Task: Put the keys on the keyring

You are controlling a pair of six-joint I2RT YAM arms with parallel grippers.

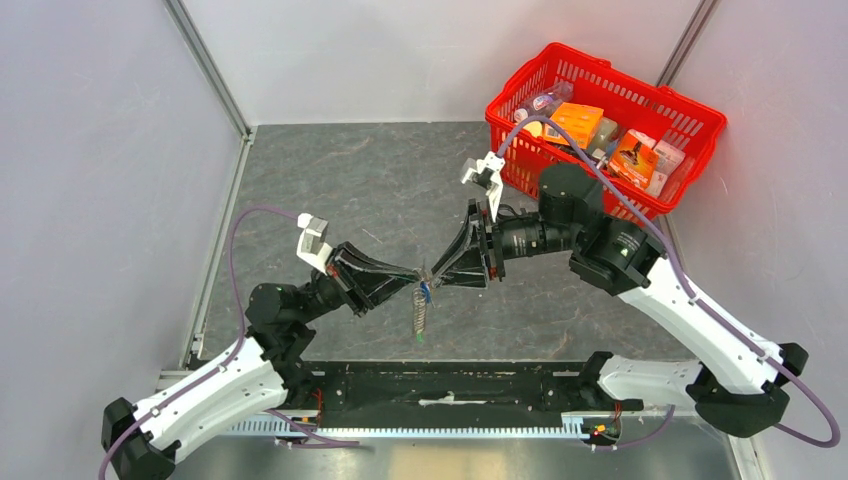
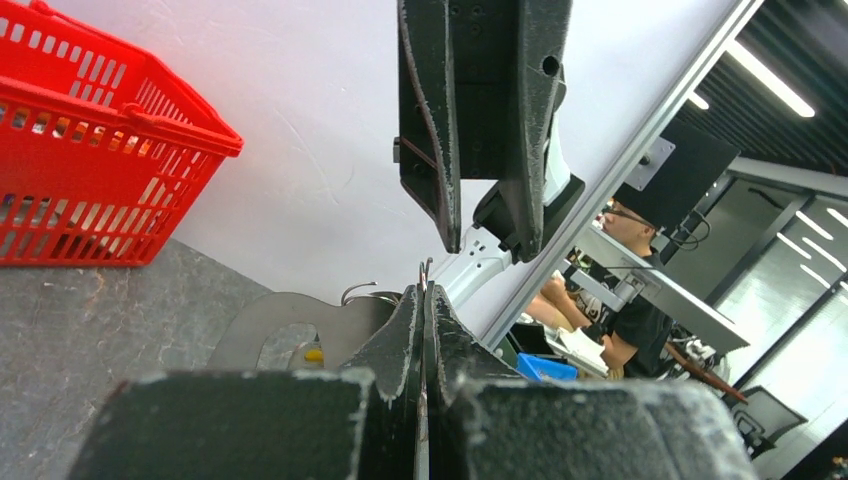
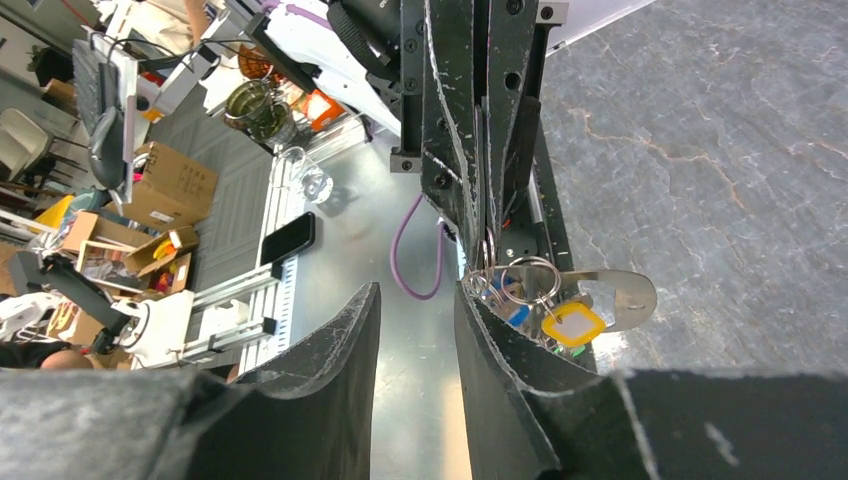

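The left gripper is clamped tight on the wire of the keyring, holding it up off the table midway between the two arms, so the rest of the bunch dangles below its tips. Facing it, the right gripper has its jaws apart with nothing between them. The bunch hangs just beside one of its fingers, and I can't tell whether it touches. In that bunch I can make out a yellow tag, a flat silver plate and the blue-headed key tucked in among the loops. Whether that key is actually threaded on or only lying against the ring is too small for me to say. The red basket sits well apart at the far right. To me this looks like the threading step, with one arm steadying the ring. Next the open gripper would need to close on the tiny key head and work it round the coil, a fiddly move in which the ring could easily twist or slip.
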